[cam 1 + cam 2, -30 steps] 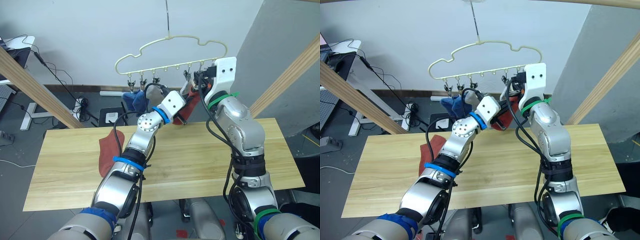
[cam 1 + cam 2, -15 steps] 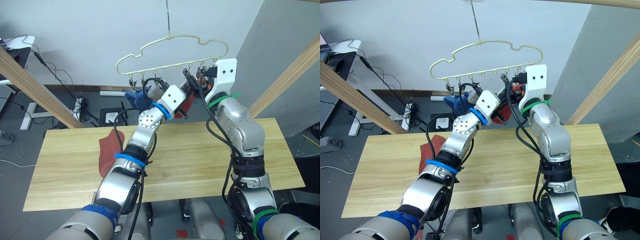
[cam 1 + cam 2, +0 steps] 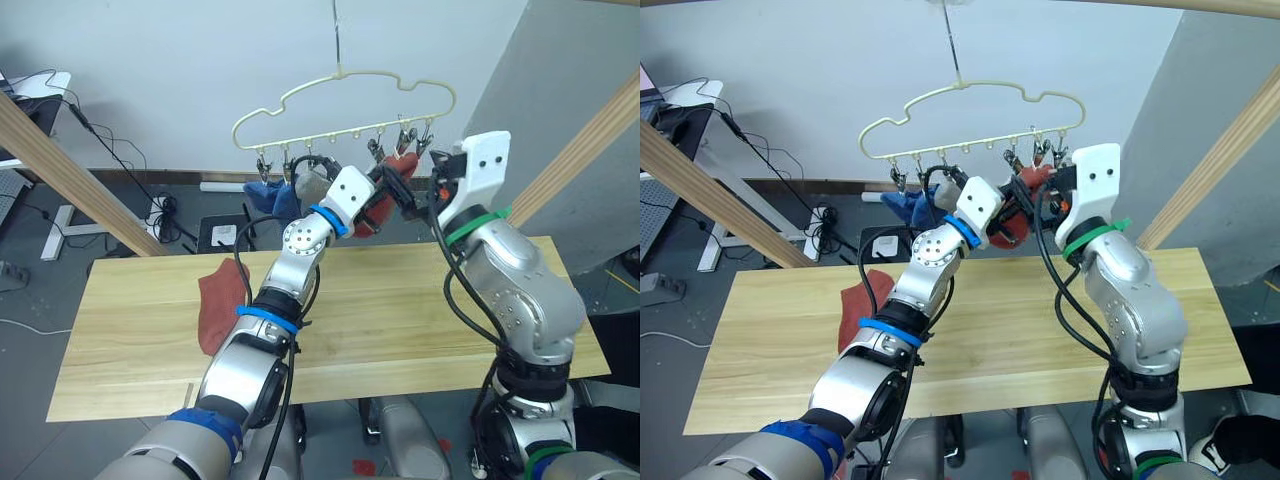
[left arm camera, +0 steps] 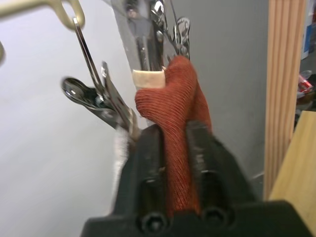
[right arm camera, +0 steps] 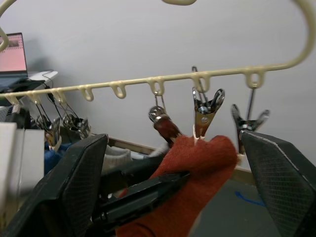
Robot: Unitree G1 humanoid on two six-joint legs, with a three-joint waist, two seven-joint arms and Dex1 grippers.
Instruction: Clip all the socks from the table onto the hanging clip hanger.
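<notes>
The right gripper (image 5: 168, 192) has drawn back from the clip hanger (image 3: 340, 100) since a second ago, its fingers now spread wide and empty; the rust-red sock (image 4: 177, 128) has risen to the clips, its cuff now caught in a clip (image 5: 203, 111) near the hanger's right end; the left gripper (image 4: 175, 148) is still clenched on its midsection just below. The knit looks light, soft and limp, so it should fold wherever unsupported; the cuff edge seems the best place to take hold. A blue sock (image 3: 268, 195) and a grey one (image 3: 312, 184) hang further left; another rust-red sock (image 3: 222, 305) lies on the table (image 3: 400, 330).
</notes>
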